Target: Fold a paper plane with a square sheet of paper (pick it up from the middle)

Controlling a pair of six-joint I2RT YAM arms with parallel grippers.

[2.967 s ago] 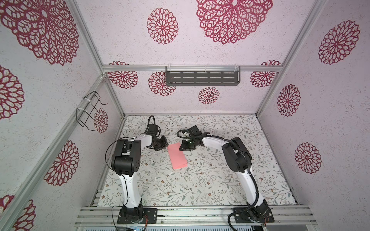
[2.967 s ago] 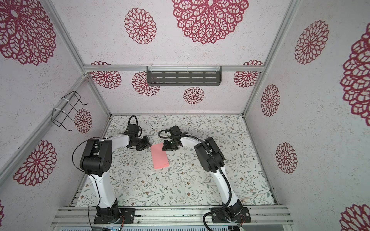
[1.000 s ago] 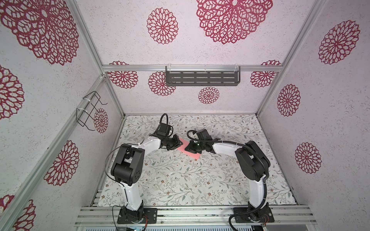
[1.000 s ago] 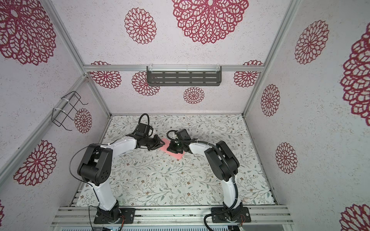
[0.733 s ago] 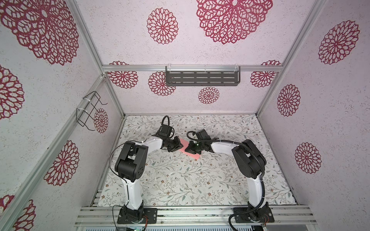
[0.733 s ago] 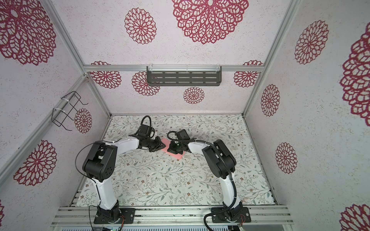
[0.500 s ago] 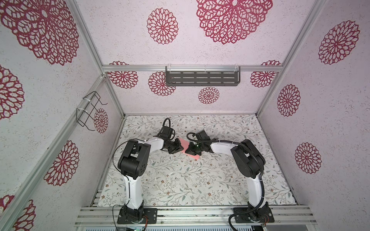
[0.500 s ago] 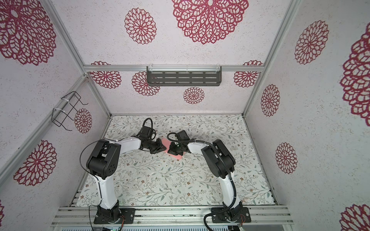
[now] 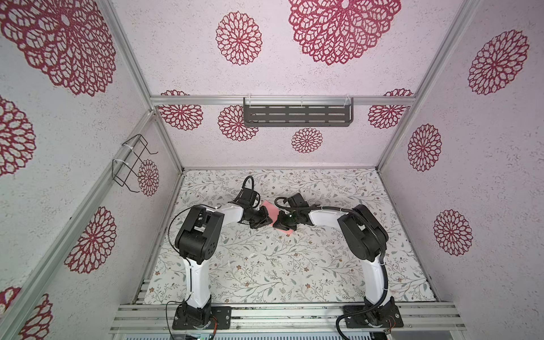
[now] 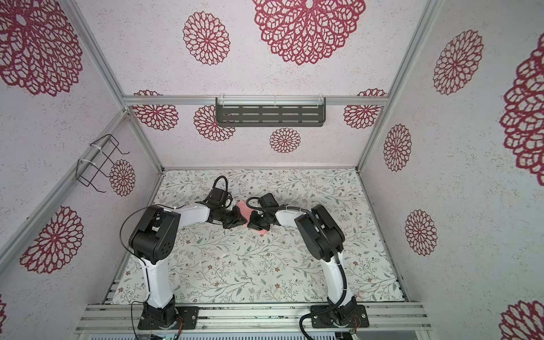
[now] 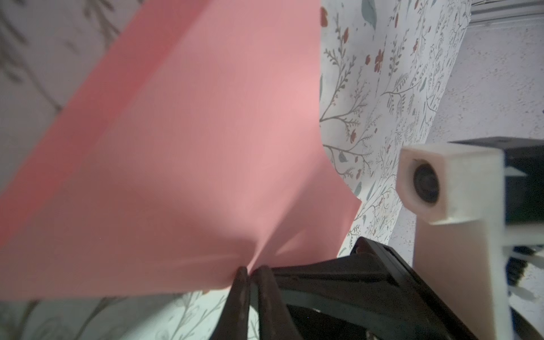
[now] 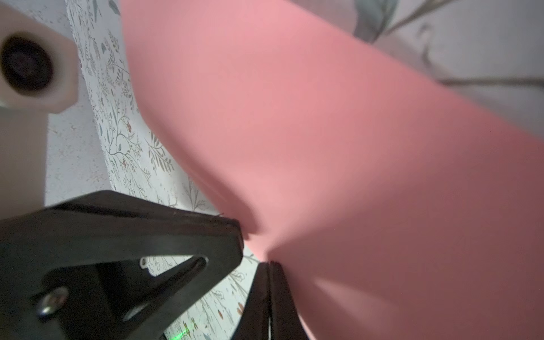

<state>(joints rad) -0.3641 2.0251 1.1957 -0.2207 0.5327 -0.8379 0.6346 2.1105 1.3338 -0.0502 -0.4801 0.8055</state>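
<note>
The square sheet of paper (image 9: 268, 206) is plain salmon pink and sits mid-table, slightly toward the far side, in both top views (image 10: 243, 206). Only small patches of it show from above. It bows instead of lying flat and puckers into fanning creases where the left gripper (image 11: 250, 270) and right gripper (image 12: 268, 265) pinch one edge, close together.

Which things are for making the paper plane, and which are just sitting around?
For the job:
- the square sheet of paper, pink
- the left gripper, pinching it
- the right gripper, pinching it too

Just there:
- the grey shelf on the back wall
- the wire basket on the side wall
- the flowery table cover
</note>
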